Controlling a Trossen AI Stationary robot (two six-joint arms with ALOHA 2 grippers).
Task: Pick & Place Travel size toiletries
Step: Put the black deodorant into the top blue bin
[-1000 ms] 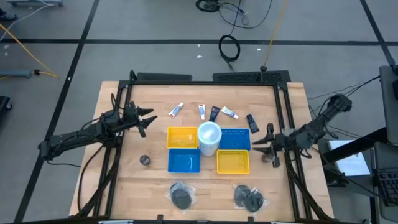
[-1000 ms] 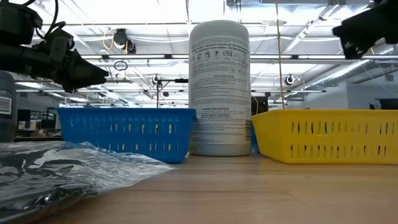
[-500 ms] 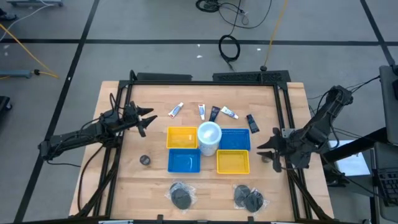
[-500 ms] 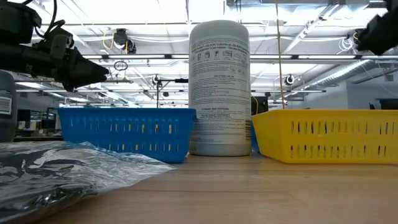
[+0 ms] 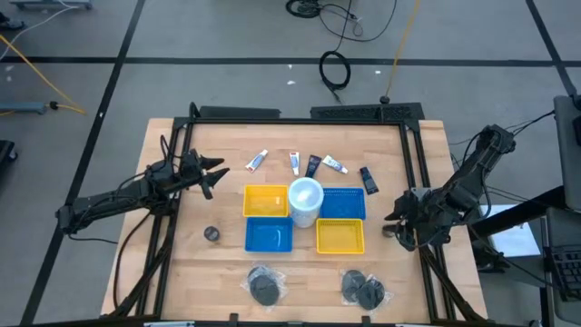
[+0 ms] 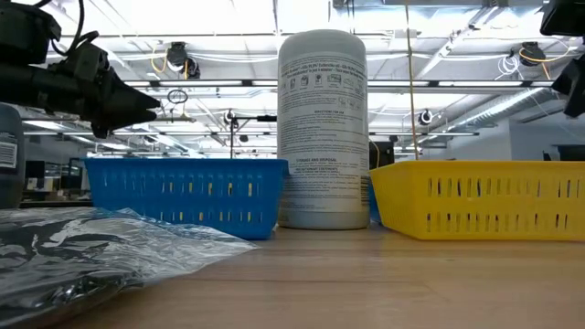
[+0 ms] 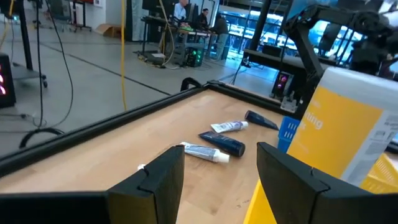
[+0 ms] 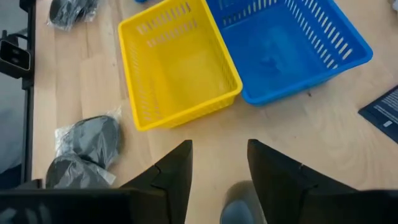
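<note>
My right gripper (image 5: pixel 397 229) stands open at the table's right side, tipped downward. A small grey round tin (image 8: pixel 240 203) lies on the wood below, between its fingers; I see no touch. My left gripper (image 5: pixel 214 173) waits open and level at the far left, empty. White and dark little tubes (image 5: pixel 295 163) lie in a row at the far side, seen past the left fingers as tubes (image 7: pixel 214 148). A dark pack (image 5: pixel 369 178) lies right of them. A second tin (image 5: pixel 211 234) sits near the left. Dark round pieces in clear wrap (image 5: pixel 265 287) lie at the near edge.
Four baskets sit mid-table: yellow (image 5: pixel 266 201) and blue (image 5: pixel 342 203) behind, blue (image 5: pixel 269 235) and yellow (image 5: pixel 339 236) in front. A big white tub (image 5: pixel 305 202) stands among them. More wrapped pieces (image 5: pixel 363 290) lie near right. Bare wood surrounds the right gripper.
My right gripper has swung a little toward the near edge, rolled, and tipped from about level to pointing down over the grey tin. In the low view its arm has drawn off toward the picture's right edge. The tin and other things lie as before.
</note>
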